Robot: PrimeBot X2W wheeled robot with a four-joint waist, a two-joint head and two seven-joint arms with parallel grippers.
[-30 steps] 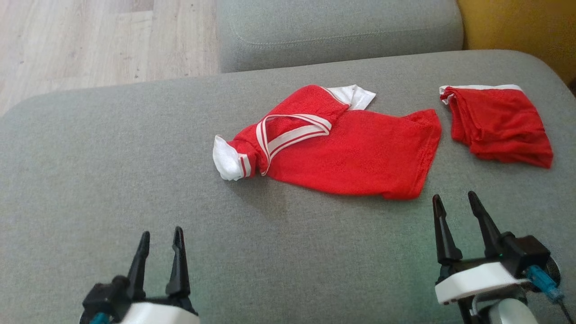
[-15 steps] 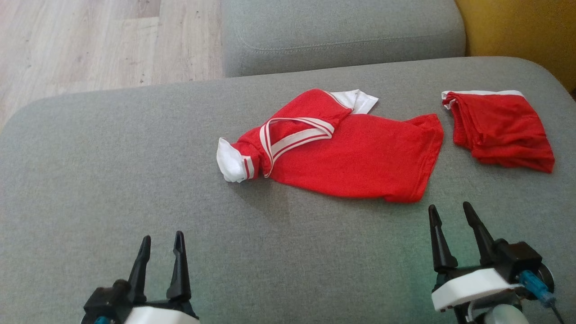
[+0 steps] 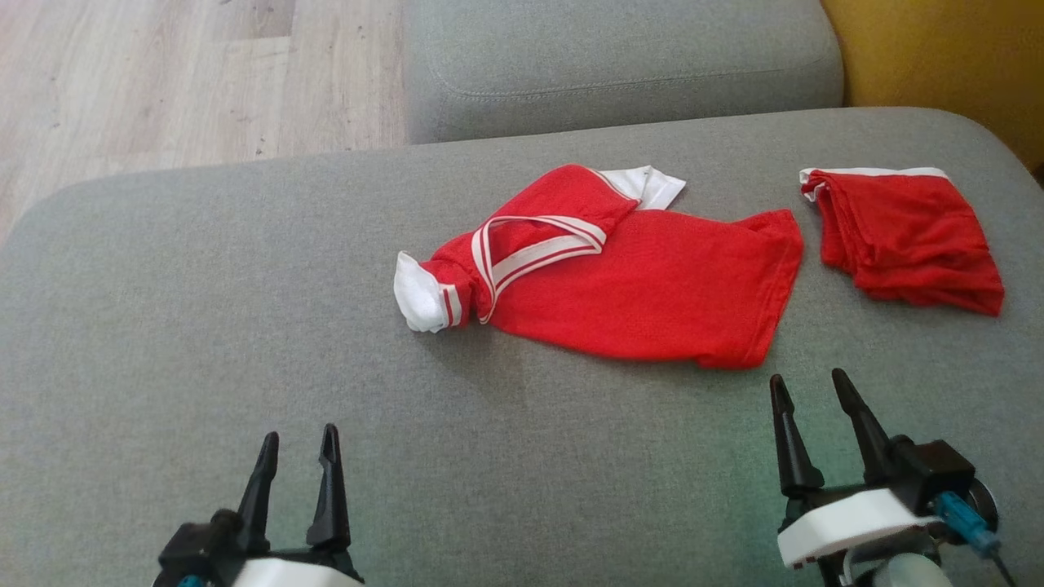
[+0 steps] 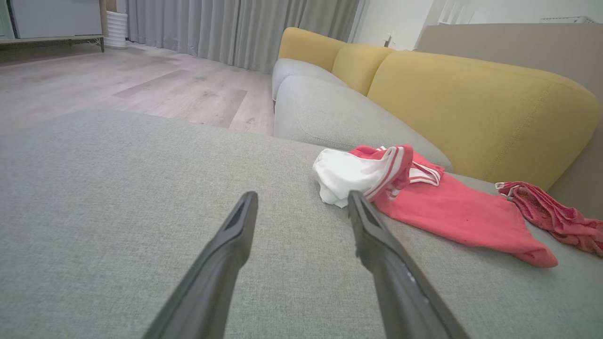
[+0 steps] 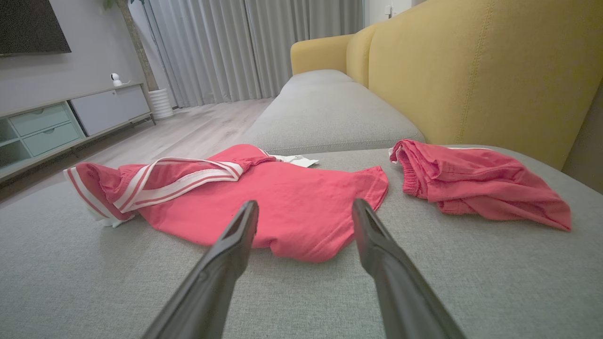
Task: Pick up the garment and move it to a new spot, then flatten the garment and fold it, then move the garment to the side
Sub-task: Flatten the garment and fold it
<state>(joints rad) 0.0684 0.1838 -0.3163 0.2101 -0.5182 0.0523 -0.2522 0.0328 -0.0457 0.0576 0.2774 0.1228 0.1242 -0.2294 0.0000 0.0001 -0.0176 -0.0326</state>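
The garment (image 3: 652,285), a red shirt with white sleeve ends and a striped white collar, lies crumpled on the grey sofa cushion (image 3: 204,285). It also shows in the left wrist view (image 4: 447,212) and the right wrist view (image 5: 292,197). My left gripper (image 3: 300,432) hovers open over bare cushion, short of the white sleeve (image 4: 344,176) and well left of the shirt. My right gripper (image 3: 807,377) stands open just before the shirt's lower hem corner (image 5: 320,249). Neither gripper touches the cloth or holds anything.
A second red piece with a white waistband, folded shorts (image 3: 905,236), lies at the cushion's far right (image 5: 471,183). Behind are another grey seat cushion (image 3: 620,65) and the yellow backrest (image 5: 471,70). Wooden floor (image 3: 163,81) lies beyond the cushion's left edge.
The head camera has tilted a little, so the whole picture sits slightly lower. My right gripper has stayed just before the shirt's hem. Both grippers stay open.
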